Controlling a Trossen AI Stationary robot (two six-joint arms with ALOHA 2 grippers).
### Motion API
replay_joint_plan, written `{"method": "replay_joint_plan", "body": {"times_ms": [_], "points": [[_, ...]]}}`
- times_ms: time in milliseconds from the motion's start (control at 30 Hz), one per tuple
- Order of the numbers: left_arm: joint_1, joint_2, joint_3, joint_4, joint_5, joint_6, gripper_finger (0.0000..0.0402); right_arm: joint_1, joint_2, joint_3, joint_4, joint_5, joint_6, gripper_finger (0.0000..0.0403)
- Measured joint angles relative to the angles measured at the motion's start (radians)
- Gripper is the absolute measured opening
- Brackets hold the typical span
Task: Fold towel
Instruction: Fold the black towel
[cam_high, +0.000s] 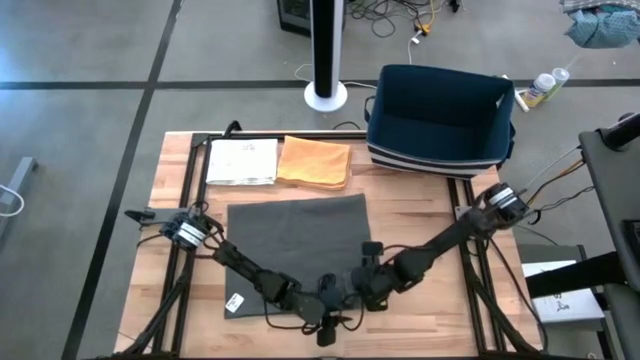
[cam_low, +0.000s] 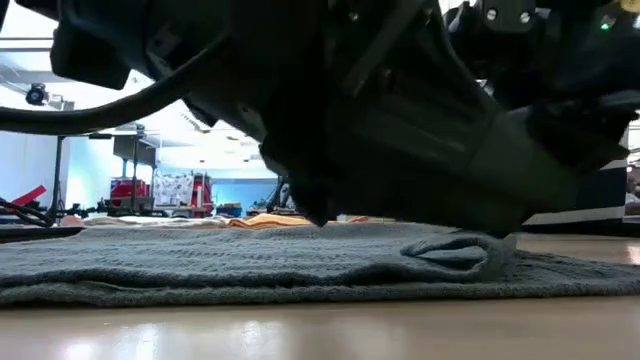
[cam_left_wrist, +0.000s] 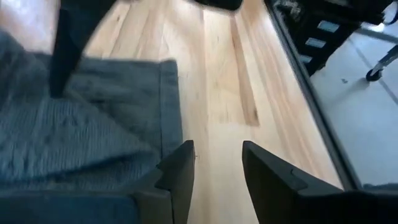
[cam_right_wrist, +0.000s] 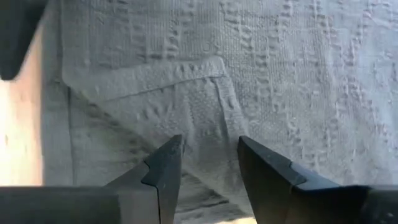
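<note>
A grey towel (cam_high: 298, 240) lies spread flat on the wooden table (cam_high: 420, 230). Near its near right corner a small part is folded over onto the towel (cam_right_wrist: 180, 84) and stands up as a low bump (cam_low: 455, 250). My right gripper (cam_right_wrist: 210, 158) stands open just above that folded part, pointing steeply down (cam_high: 362, 280). My left gripper (cam_left_wrist: 217, 165) is open over bare wood just off the towel's edge (cam_left_wrist: 168, 106), close to the right gripper (cam_high: 340, 312). Nothing is between either pair of fingers.
Along the far edge lie an orange cloth (cam_high: 315, 162) and a white folded cloth (cam_high: 242, 160), with a navy bin (cam_high: 440, 120) at the far right. Bare wood lies to the right of the towel (cam_left_wrist: 230, 93). The two arms meet over the near edge.
</note>
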Motion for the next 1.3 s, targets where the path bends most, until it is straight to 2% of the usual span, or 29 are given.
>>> {"method": "replay_joint_plan", "body": {"times_ms": [300,500,633,733,933,1167,1300], "points": [[-0.009,0.0,0.0,-0.079,0.001,-0.06,0.0101,-0.041,0.0,0.065,0.023,-0.051,-0.126,0.0153],[-0.014,0.0,0.0,-0.114,0.001,-0.089,0.01,-0.107,0.039,0.053,0.01,-0.203,-0.143,0.0157],[-0.016,0.0,-0.01,-0.118,-0.015,-0.112,0.0105,-0.106,0.041,0.055,0.032,-0.266,-0.159,0.0151],[-0.016,-0.003,-0.034,-0.108,-0.028,-0.134,0.0107,-0.052,0.036,0.061,0.088,-0.243,-0.205,0.0145],[-0.018,-0.006,-0.071,-0.099,-0.038,-0.155,0.0101,0.075,0.057,0.061,0.189,-0.098,-0.272,0.0149],[-0.018,-0.003,-0.076,-0.058,-0.038,-0.122,0.0091,0.079,0.109,0.06,0.209,-0.018,-0.224,0.0151],[-0.018,-0.003,-0.076,-0.057,-0.037,-0.125,0.0095,0.059,0.111,0.061,0.258,-0.041,-0.198,0.0143]]}}
